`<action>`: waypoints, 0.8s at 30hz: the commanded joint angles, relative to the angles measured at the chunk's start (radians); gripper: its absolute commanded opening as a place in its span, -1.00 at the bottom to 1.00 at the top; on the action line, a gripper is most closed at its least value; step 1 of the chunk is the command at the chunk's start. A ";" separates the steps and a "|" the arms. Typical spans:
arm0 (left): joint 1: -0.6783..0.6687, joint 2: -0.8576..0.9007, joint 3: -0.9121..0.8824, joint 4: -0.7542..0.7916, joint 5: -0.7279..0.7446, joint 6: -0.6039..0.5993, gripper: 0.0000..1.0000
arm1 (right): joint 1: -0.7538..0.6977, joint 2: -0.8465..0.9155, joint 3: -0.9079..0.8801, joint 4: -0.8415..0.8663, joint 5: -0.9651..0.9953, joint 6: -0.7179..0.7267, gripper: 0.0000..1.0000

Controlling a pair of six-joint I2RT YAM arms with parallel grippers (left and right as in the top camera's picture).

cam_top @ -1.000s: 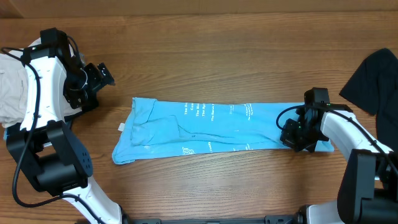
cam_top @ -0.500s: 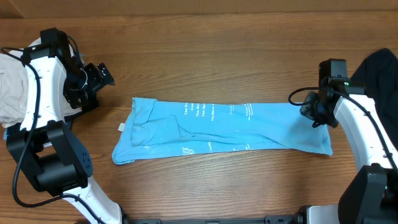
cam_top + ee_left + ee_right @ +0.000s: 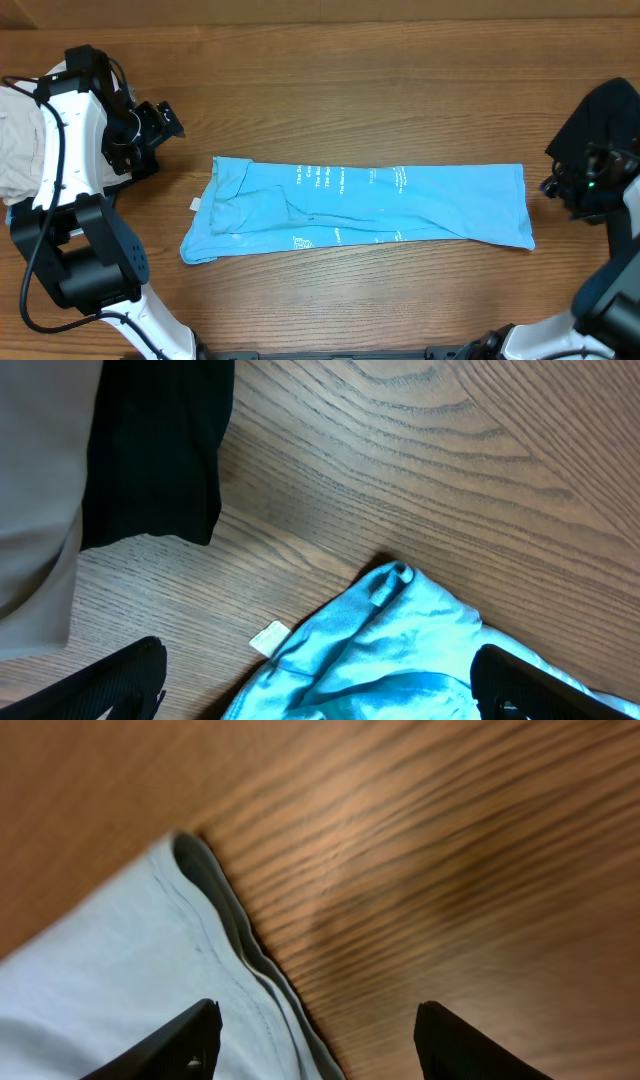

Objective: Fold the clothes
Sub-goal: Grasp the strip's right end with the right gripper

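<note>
The clothes, a sky-blue T-shirt [image 3: 370, 205] with white print, lie flat across the middle of the table as a long folded strip. The collar end with a white tag [image 3: 268, 639] is at the left. My left gripper [image 3: 165, 122] hovers up and to the left of that end, open and empty; in the left wrist view the blue cloth [image 3: 400, 655] lies below between the wide fingers [image 3: 110, 685]. My right gripper [image 3: 553, 188] is open just past the shirt's right hem [image 3: 130, 950], holding nothing.
A cream-beige garment [image 3: 15, 135] is heaped at the far left behind the left arm. A black garment [image 3: 600, 125] lies at the far right edge, close behind the right gripper. Bare wood surrounds the shirt.
My right gripper has let go of the shirt's right end, opened and drawn back to the right, off the cloth. That end now lies flat. The left arm has not moved.
</note>
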 commanded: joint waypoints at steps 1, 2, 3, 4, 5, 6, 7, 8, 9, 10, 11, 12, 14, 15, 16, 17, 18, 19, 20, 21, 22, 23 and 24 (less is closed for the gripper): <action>0.000 0.009 0.003 0.001 0.012 0.002 1.00 | 0.028 0.100 0.013 -0.001 -0.053 -0.050 0.32; 0.000 0.009 0.003 0.001 0.012 0.002 1.00 | 0.037 0.124 0.013 -0.004 -0.054 -0.050 0.33; 0.000 0.009 0.003 0.001 0.012 0.002 1.00 | 0.051 0.146 0.013 -0.008 -0.061 -0.050 0.33; 0.000 0.009 0.003 0.001 0.012 0.002 1.00 | 0.064 0.158 0.013 -0.011 -0.060 -0.053 0.33; 0.000 0.009 0.003 0.001 0.012 0.002 1.00 | 0.078 0.166 0.013 -0.012 -0.060 -0.067 0.33; 0.000 0.009 0.003 0.001 0.012 0.002 1.00 | 0.108 0.171 0.011 -0.011 -0.059 -0.073 0.33; 0.000 0.009 0.003 0.001 0.012 0.002 1.00 | 0.126 0.171 0.011 -0.011 -0.059 -0.078 0.33; 0.000 0.009 0.003 0.001 0.012 0.002 1.00 | 0.143 0.171 0.011 -0.012 -0.059 -0.093 0.31; 0.000 0.009 0.003 0.001 0.012 0.002 1.00 | 0.166 0.171 0.009 -0.011 -0.059 -0.095 0.29; 0.000 0.009 0.003 0.001 0.012 0.002 1.00 | 0.181 0.171 0.006 -0.011 -0.058 -0.095 0.28; 0.000 0.009 0.003 0.001 0.012 0.002 1.00 | 0.196 0.171 0.005 -0.012 -0.040 -0.095 0.18; 0.000 0.009 0.003 0.001 0.012 0.002 1.00 | 0.203 0.171 0.005 -0.016 -0.018 -0.095 0.08; 0.000 0.009 0.003 0.001 0.012 0.002 1.00 | 0.206 0.171 0.003 -0.022 0.006 -0.094 -0.16; 0.000 0.009 0.003 0.001 0.012 0.002 1.00 | 0.206 0.171 0.003 -0.022 0.006 -0.092 -0.32; 0.000 0.009 0.003 0.001 0.012 0.002 1.00 | 0.206 0.171 0.003 -0.022 0.005 -0.091 -0.47; 0.000 0.009 0.003 0.001 0.012 0.002 1.00 | 0.206 0.171 0.003 -0.019 0.006 -0.091 -0.62; 0.000 0.009 0.003 0.001 0.012 0.002 1.00 | 0.206 0.171 0.005 -0.014 0.006 -0.091 -0.75; 0.000 0.008 0.003 0.001 0.012 0.002 1.00 | 0.206 0.171 0.021 -0.016 0.006 -0.090 -0.92; 0.000 0.009 0.003 0.001 0.012 0.002 1.00 | 0.206 0.171 0.041 -0.024 0.005 -0.090 -0.92; 0.000 0.009 0.003 0.001 0.012 0.002 1.00 | 0.206 0.171 0.065 -0.038 0.006 -0.086 -0.92; 0.000 0.009 0.003 0.001 0.012 0.002 1.00 | 0.204 0.171 0.108 -0.056 0.021 -0.050 -0.92; 0.000 0.009 0.003 0.001 0.012 0.002 1.00 | 0.202 0.171 0.157 -0.082 0.033 -0.037 -0.92; 0.000 0.009 0.003 0.001 0.012 0.002 1.00 | 0.202 0.171 0.194 -0.102 0.042 -0.037 -0.92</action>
